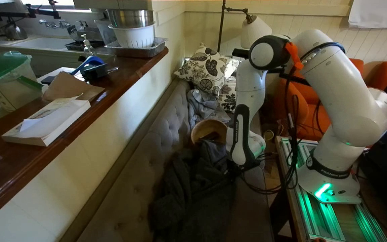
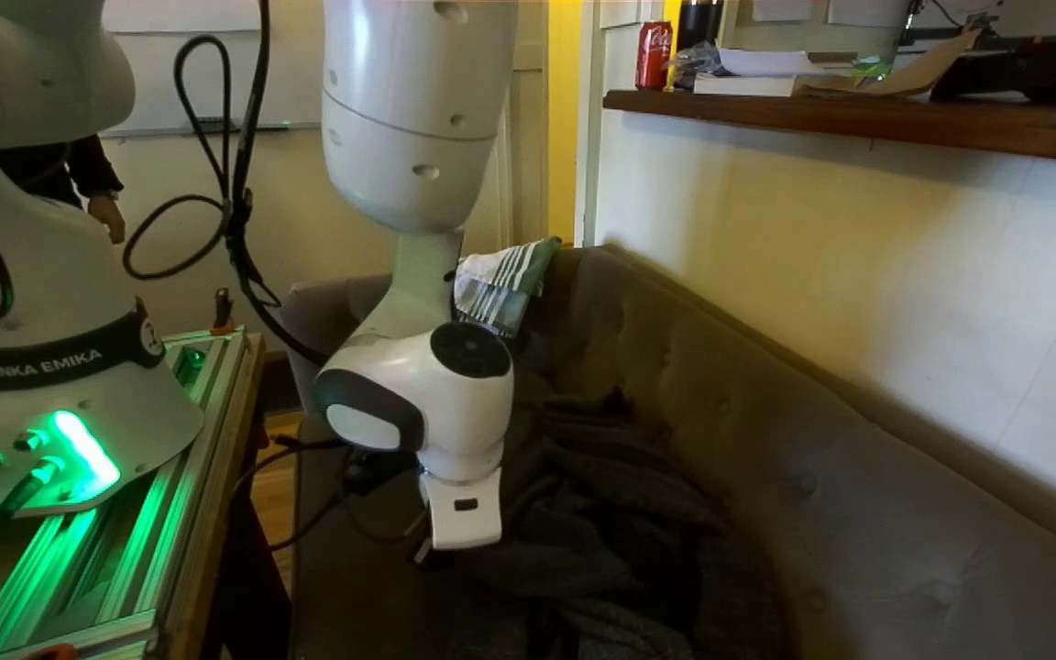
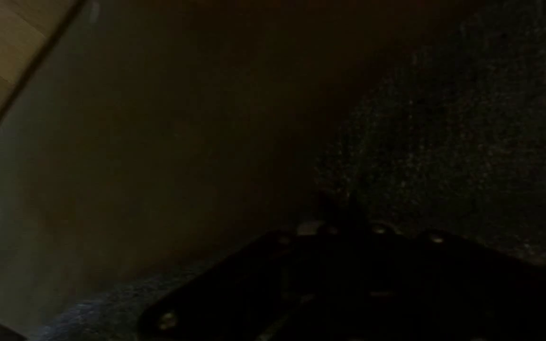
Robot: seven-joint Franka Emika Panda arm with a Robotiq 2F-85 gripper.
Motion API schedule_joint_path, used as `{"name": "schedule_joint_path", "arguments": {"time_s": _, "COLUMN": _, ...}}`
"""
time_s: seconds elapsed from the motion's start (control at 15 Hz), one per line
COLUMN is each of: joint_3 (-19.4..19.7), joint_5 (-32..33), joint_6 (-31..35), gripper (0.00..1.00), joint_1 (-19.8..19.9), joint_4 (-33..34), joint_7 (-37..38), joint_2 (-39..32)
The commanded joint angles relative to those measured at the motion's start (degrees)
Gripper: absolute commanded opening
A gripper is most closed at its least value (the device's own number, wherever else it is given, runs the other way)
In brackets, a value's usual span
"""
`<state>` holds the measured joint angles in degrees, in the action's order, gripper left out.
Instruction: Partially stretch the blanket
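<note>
1. One blanket [image 1: 197, 188], dark and deeply wrinkled, is our task's thing. It lies bunched on the sofa seat [image 1: 252, 208], and its longer run appears to follow the seat, alongside the backrest [image 1: 139, 178]. Part of it leaves the frame, so we cannot see its whole outline.

2. Its border away from the backrest is the part that matters to us: in the wrist view that border passes right at the tips of the gripper [image 3: 341, 203], with bare seat beyond it.

3. We find the gripper clenched, its fingers together. The wrist view is too dark to tell whether a fold is pinched between them; a pinch of the border seems to us the likely aim.

4. From the gripper, most of the blanket lies towards the backrest. Our only arm [image 1: 341, 87] reaches in from the opposite side, where the table [image 1: 341, 222] stands. So we judge that the stretching pull should run across the long axis, away from the backrest.

5. Beyond one end of the cloth we see a wooden bowl [image 1: 205, 127]; whether they touch, we cannot tell. A pull slanting away from it could drag it along.

6. Cables [image 1: 293, 164] hang on the table side, where our pull would go, and might snag.
</note>
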<state>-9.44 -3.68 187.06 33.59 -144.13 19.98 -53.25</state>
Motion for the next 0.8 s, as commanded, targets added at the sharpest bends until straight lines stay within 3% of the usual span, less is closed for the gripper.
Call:
{"name": "schedule_joint_path", "arguments": {"time_s": 0.0, "joint_3": 4.42, "joint_5": -3.18, "joint_6": -13.78, "gripper": 0.01, "joint_1": -3.81, "joint_4": -1.73, "joint_7": -3.79, "joint_2": 5.20}}
{"name": "schedule_joint_path", "arguments": {"time_s": 0.33, "joint_3": 14.61, "joint_5": -4.97, "joint_6": -32.32, "gripper": 0.01, "joint_1": -13.20, "joint_4": 0.03, "joint_7": -4.81, "joint_2": 5.30}}
{"name": "schedule_joint_path", "arguments": {"time_s": 0.47, "joint_3": 16.71, "joint_5": -5.30, "joint_6": -40.67, "gripper": 0.01, "joint_1": -15.89, "joint_4": 1.66, "joint_7": -4.06, "joint_2": 4.64}}
{"name": "schedule_joint_path", "arguments": {"time_s": 0.53, "joint_3": 15.98, "joint_5": -6.44, "joint_6": -34.94, "gripper": 0.04, "joint_1": -15.19, "joint_4": 0.68, "joint_7": -5.61, "joint_2": 4.60}}
{"name": "schedule_joint_path", "arguments": {"time_s": 0.73, "joint_3": 17.11, "joint_5": -6.62, "joint_6": -39.24, "gripper": 0.04, "joint_1": -17.18, "joint_4": 1.50, "joint_7": -5.24, "joint_2": 4.56}}
